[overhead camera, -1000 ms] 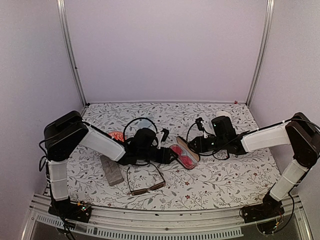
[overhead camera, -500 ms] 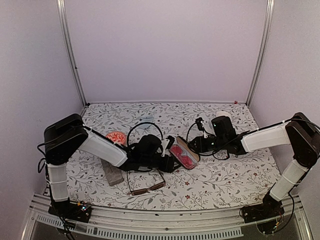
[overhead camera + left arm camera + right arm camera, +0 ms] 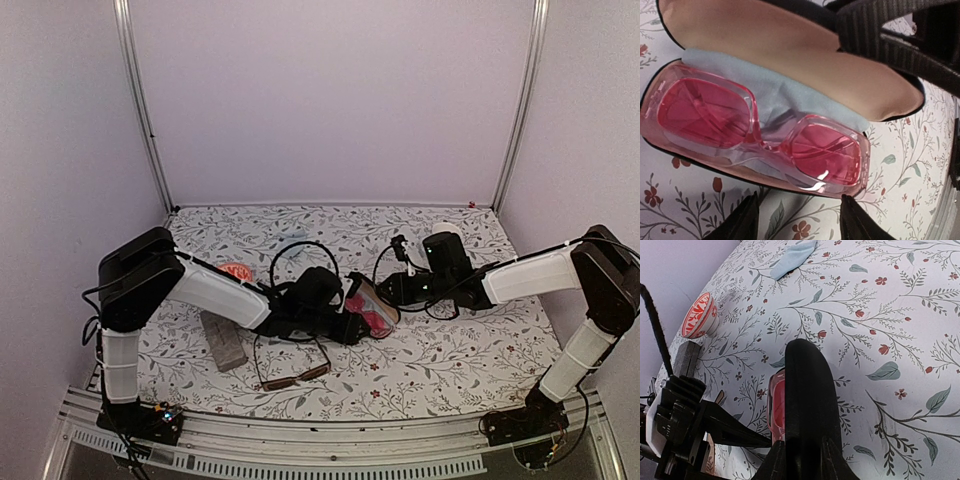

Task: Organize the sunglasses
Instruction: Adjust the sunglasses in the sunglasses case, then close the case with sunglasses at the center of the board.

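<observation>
The pink-red sunglasses (image 3: 765, 135) lie folded inside the open black oval case (image 3: 366, 298), on a pale blue cloth (image 3: 767, 87) under its tan lid (image 3: 790, 55). My left gripper (image 3: 800, 221) is open. Its fingertips (image 3: 747, 220) hover over the tablecloth just short of the case's near rim, holding nothing. My right gripper (image 3: 804, 460) is shut on the case's upright black lid (image 3: 807, 390), with the pink sunglasses (image 3: 776, 405) beside it. The brown sunglasses (image 3: 290, 366) lie open on the table near the front edge, below the left arm.
A grey rectangular case (image 3: 222, 340) lies left of the brown pair. A red patterned bowl (image 3: 237, 271) stands behind the left arm. Another light blue cloth (image 3: 792, 257) lies further back. White walls with metal posts close the table on three sides.
My left arm has moved to the right, bringing its open gripper up to the black case and the pink sunglasses. The right arm and the lid have not moved.
</observation>
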### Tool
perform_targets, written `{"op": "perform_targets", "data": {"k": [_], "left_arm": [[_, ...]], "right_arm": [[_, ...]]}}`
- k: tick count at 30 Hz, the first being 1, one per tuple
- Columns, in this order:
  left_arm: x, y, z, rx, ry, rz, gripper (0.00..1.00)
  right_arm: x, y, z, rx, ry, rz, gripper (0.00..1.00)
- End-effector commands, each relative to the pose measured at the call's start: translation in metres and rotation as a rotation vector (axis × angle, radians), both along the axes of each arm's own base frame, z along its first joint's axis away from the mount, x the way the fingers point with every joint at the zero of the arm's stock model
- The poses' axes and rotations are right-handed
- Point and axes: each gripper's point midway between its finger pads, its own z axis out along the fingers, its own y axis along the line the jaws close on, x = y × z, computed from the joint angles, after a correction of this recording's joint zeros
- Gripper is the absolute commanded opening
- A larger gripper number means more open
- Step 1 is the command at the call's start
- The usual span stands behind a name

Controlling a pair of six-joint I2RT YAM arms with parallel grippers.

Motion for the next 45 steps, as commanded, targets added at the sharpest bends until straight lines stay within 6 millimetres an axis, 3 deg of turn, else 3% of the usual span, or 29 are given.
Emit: {"op": "perform_targets", "data": {"k": [1, 21, 33, 35, 36, 37, 45], "left_arm": [[-0.005, 0.002, -0.01, 0.065, -0.01, -0.007, 0.56], [0.001, -0.005, -0.009, 0.064, -0.028, -0.008, 0.58], [-0.009, 0.006, 0.019, 0.002, -0.038, -0.019, 0.7], [-0.008, 0.012, 0.016, -0.007, -0.023, -0.014, 0.7], [-0.006, 0.012, 0.031, -0.047, -0.031, -0.014, 0.7], [-0.003, 0.014, 0.034, -0.066, -0.027, -0.012, 0.69], [0.019, 0.025, 0.034, -0.159, 0.014, 0.006, 0.51]], "right_arm": [[-0.007, 0.005, -0.003, 0.006, 0.015, 0.024, 0.24], [-0.008, 0.006, -0.003, 0.009, 0.019, 0.032, 0.24], [-0.008, 0.007, 0.002, 0.011, 0.01, 0.029, 0.24], [-0.007, 0.007, 0.002, 0.009, 0.008, 0.03, 0.24], [-0.008, 0.006, 0.002, 0.007, 0.01, 0.028, 0.24], [-0.007, 0.007, 0.003, 0.007, 0.008, 0.028, 0.24], [-0.005, 0.006, 0.006, 0.0, 0.004, 0.026, 0.2]]}}
